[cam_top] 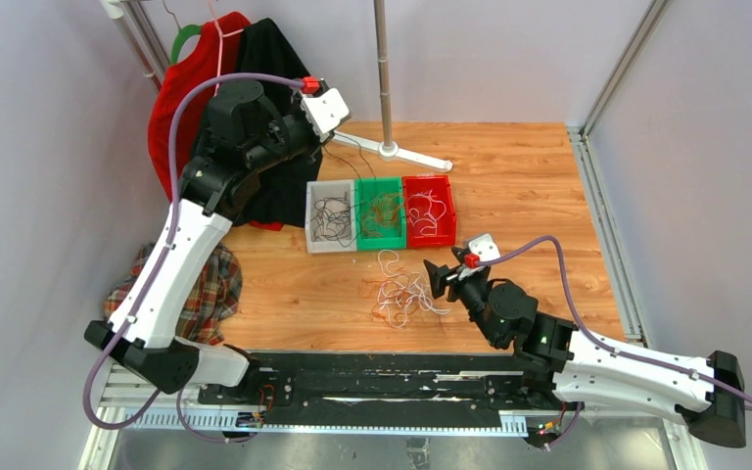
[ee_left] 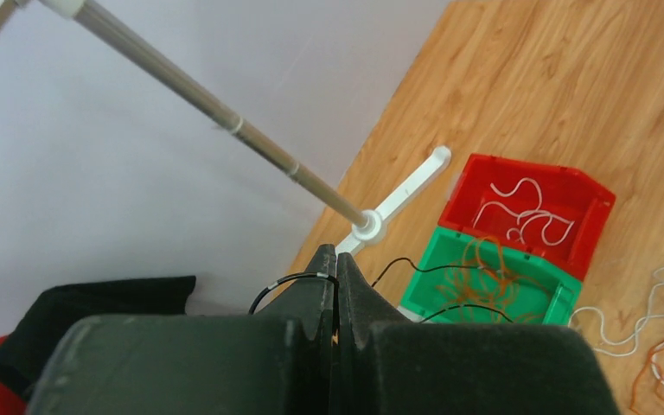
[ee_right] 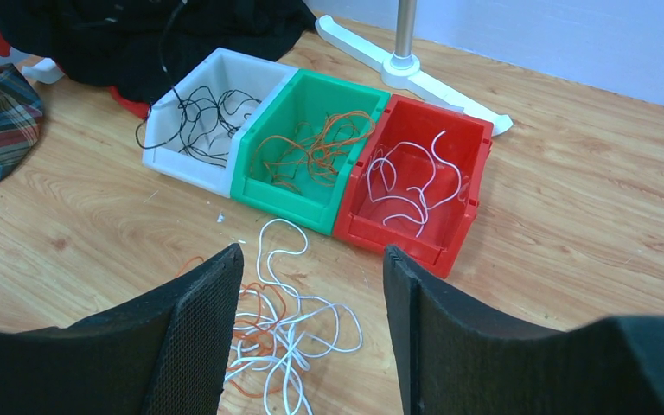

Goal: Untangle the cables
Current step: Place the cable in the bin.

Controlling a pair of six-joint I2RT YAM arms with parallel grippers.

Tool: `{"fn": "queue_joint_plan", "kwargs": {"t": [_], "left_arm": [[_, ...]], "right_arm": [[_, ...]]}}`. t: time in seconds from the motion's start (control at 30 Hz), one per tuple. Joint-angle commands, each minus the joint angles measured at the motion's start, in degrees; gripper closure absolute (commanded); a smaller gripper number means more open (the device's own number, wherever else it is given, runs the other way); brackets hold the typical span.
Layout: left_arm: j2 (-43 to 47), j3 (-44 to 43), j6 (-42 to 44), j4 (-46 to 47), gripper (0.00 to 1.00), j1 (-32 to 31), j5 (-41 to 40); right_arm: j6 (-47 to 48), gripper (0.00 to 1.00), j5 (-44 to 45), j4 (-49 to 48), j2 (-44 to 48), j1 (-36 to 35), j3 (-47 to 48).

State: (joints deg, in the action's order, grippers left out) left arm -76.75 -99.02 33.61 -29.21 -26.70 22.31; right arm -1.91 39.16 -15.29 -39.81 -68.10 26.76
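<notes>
Where the tangle lies: the tangle (cam_top: 406, 294) of white and orange cables sits on the bare wood of the table (cam_top: 529, 196), on the near side of the three bins and apart from them.
Right gripper: the right gripper (cam_top: 438, 279) is spread wide with nothing between its jaws, its tips pointing at the heap.
Key relation: from the right wrist view the tangle (ee_right: 281, 333) is ahead of and below the right gripper (ee_right: 311, 255), in the gap between the fingers and a little toward the left one.
Long axis: the heap has no clear one; a single white loop runs out of it toward the green bin (ee_right: 285, 203), and that loop looks the easiest strand to single out.
Nearer arm: the right, by a wide margin.
Left gripper: the left gripper (ee_left: 335, 255) is clamped on a black cable (ee_left: 298, 277) and is raised at the far side of the table.
Black cable: it hangs from the jaws down toward the white bin (cam_top: 310, 211), where other black strands lie.
Bins: orange strands lie in the green bin and white strands in the red bin (cam_top: 429, 179).
Judgement: the right arm probably needs a short drop forward onto the heap, aimed at one strand and not the whole knot.
</notes>
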Motion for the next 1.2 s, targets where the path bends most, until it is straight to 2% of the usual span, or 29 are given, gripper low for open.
{"fn": "queue_joint_plan", "kwargs": {"t": [0.0,0.33,0.6,0.9,1.0,1.17], "left_arm": [[-2.15,2.49,3.2,4.79,0.99,2.9,0.8],[-5.48,5.67,4.45,10.3,1.0,4.82,1.12],[-4.79,13.24,12.74,10.87,0.99,5.08,-4.89],[-5.33,17.26,18.92,9.69,1.0,5.46,-8.33],[-5.92,18.08,18.2,8.17,1.0,5.46,-8.96],[-6.31,21.41,13.69,10.63,1.0,5.49,-6.53]], "right_arm": [[-0.22,0.4,2.09,1.65,2.43,0.68,-0.12],[-1.54,0.41,2.57,2.8,3.01,0.64,-0.84],[-1.42,0.41,3.51,2.77,3.34,0.68,-1.74],[-1.23,0.41,3.65,2.63,2.28,0.95,-1.63],[-1.37,0.41,3.7,2.72,2.28,1.03,-1.85],[-1.61,0.41,3.67,3.35,2.41,1.29,-1.93]]}}
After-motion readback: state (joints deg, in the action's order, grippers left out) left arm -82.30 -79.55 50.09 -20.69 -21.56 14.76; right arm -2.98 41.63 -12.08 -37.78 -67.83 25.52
